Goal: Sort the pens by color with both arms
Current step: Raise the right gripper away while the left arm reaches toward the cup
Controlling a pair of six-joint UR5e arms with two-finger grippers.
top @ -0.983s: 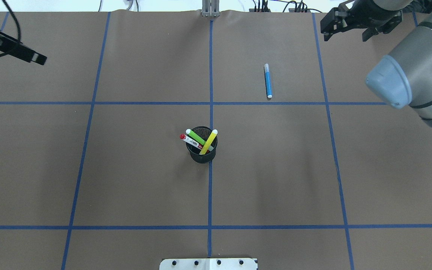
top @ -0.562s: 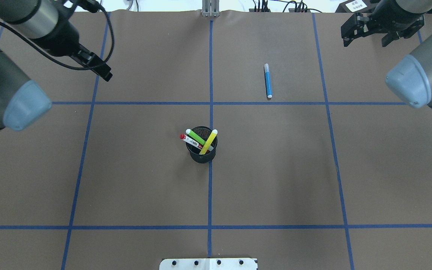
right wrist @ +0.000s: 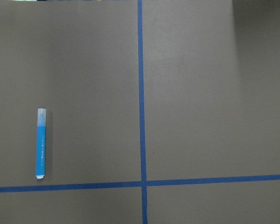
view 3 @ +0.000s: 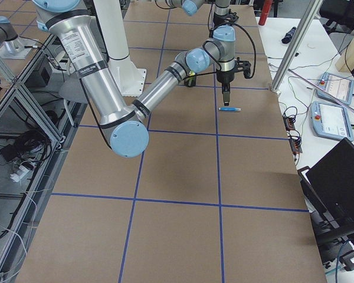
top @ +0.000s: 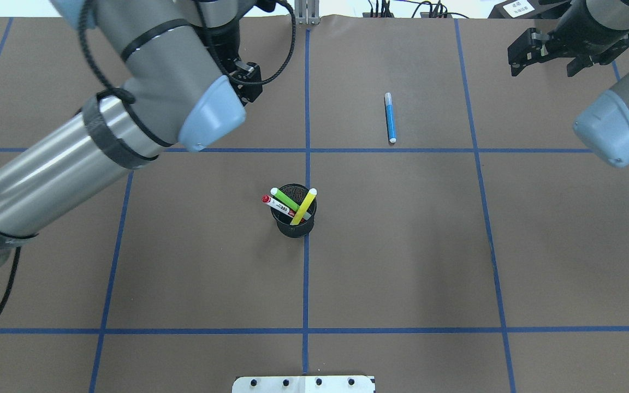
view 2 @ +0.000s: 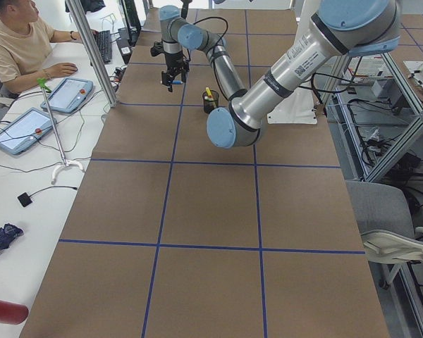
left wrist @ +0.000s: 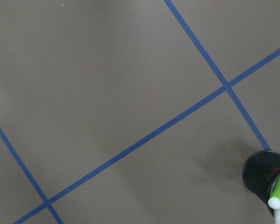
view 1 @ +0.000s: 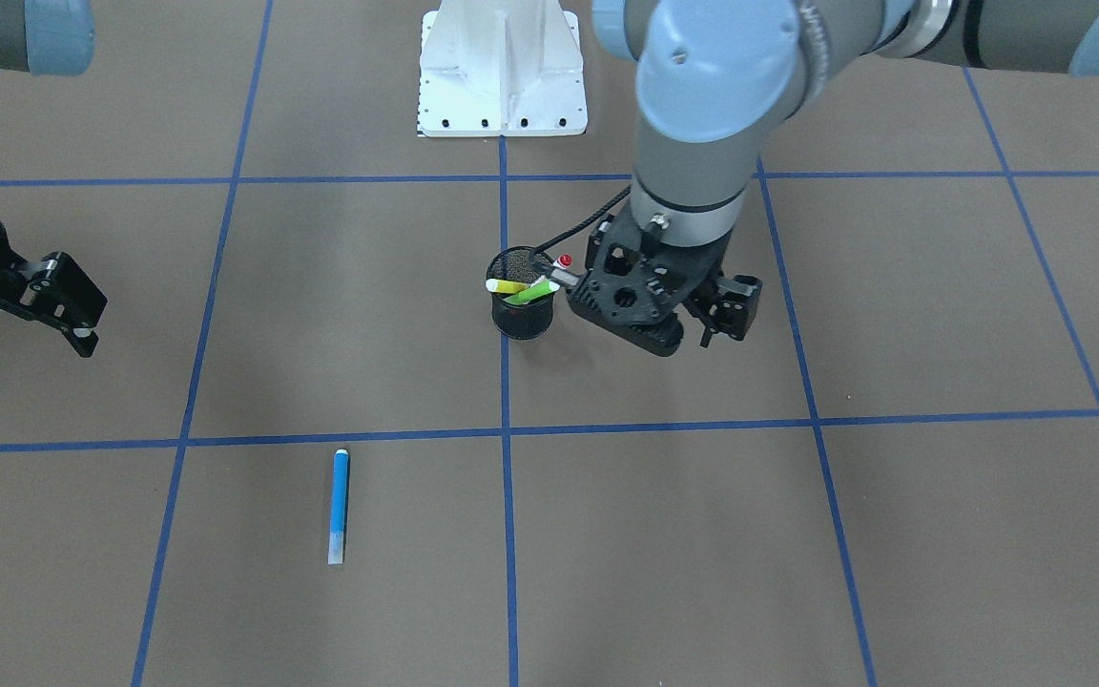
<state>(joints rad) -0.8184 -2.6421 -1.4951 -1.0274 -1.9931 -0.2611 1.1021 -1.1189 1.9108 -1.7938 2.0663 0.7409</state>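
Spotting green pen (top: 284,200), yellow pen (top: 304,207) and red-capped pen (top: 277,205) leaning in the cup (top: 294,226) mid-frame, blue pen (top: 390,117) flat on the bench (top: 402,245) upper right, left jaws and right jaws both released, empty.

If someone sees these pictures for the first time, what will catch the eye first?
A black mesh cup stands at the centre of the table, holding the green pen, the yellow pen and the red-capped pen. The blue pen lies alone on the table, farther out on the robot's right. The large left arm stretches over the table's left half.
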